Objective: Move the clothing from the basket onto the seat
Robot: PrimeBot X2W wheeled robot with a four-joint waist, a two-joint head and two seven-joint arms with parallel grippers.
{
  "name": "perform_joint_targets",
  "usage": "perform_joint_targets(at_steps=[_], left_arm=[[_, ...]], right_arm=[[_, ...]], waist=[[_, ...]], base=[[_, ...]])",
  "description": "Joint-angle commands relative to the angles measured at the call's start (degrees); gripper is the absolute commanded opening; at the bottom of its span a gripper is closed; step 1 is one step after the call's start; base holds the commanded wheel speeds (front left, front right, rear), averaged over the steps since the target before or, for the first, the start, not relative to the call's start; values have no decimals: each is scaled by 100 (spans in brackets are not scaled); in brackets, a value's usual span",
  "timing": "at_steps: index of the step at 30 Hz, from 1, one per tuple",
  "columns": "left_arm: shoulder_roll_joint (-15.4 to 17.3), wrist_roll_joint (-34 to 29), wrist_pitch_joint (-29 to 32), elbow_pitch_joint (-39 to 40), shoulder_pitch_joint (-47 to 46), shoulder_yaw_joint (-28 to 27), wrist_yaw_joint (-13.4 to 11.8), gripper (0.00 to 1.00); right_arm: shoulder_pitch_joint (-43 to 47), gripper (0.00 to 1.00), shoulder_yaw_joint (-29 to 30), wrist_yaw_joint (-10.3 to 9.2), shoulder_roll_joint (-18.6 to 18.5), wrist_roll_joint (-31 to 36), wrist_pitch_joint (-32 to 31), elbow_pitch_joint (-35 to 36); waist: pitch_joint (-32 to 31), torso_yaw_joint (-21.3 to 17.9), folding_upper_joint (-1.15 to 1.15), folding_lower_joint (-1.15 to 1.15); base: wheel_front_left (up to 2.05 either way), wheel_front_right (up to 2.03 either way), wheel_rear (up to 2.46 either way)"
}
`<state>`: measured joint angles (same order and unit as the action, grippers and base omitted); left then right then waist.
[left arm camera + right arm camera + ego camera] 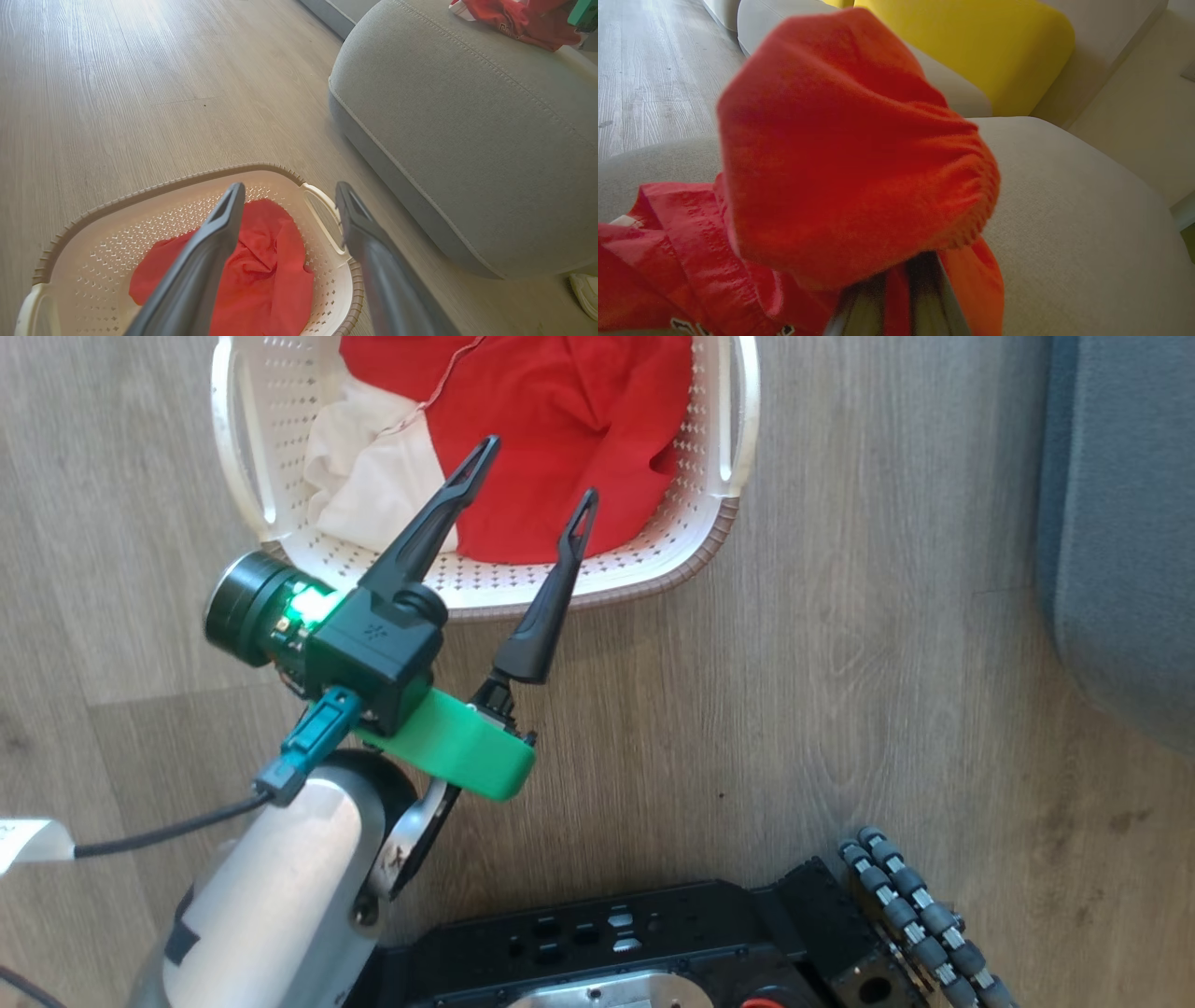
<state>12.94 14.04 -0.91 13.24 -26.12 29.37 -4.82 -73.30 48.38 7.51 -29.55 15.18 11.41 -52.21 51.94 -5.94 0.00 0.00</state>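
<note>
Over the basket [597,593], which sits on the wood floor [840,663] just ahead of my base, I have the left gripper [540,471] hanging. Its two dark fingers are spread wide with nothing between them. The tips sit above the near half of the basket, clear of the cloth.

Inside lie a red garment [560,429], spread over most of the bottom, and a white garment [373,476] bunched against the basket's left wall, with the red one overlapping its edge.

From the left wrist I see the seat [467,140] near the basket's right side, a strip of floor between them and pale stitching running along its rounded edge. On the far part of the seat's top lies a red heap [518,21].

The right gripper [901,303] is above that seat top, pinched closed on a red piece [850,149]. The piece drapes over most of its fingers and is blurred close to the lens. I cannot tell whether it touches the heap below and to its left. A yellow cushion [971,46] stands behind.
</note>
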Motion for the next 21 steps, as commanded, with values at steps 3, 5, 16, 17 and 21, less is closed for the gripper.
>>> perform_joint_targets(at_steps=[3, 5, 16, 17, 21], left_arm=[[170, -16, 58, 229, 219, -215, -89, 100], [155, 39, 14, 162, 250, -204, -71, 100], [-38, 528, -353, -571, 465, -270, 22, 100], [-46, 572, -416, -662, 513, -296, 18, 100], [-139, 806, -709, -1043, 714, -442, -10, 100]], right_arm=[[-12, 100, -4, -2, -69, 226, 229, -32], [73, 100, -162, -2, -31, 280, 279, -194], [1578, 100, -1969, -2, 477, -446, 356, 162], [1840, 100, -2177, -2, 563, -653, 357, 386], [2968, 100, -2842, -2, 825, -1352, 358, 1528]], waist=[[-209, -131, 0, 0], [-409, -185, 0, 0], [-1876, -495, 0, 0], [-2030, -492, 0, 0], [-2623, -353, 0, 0]], base=[[0, 0, 0], [0, 0, 0], [0, 0, 0], [0, 0, 0], [0, 0, 0]])
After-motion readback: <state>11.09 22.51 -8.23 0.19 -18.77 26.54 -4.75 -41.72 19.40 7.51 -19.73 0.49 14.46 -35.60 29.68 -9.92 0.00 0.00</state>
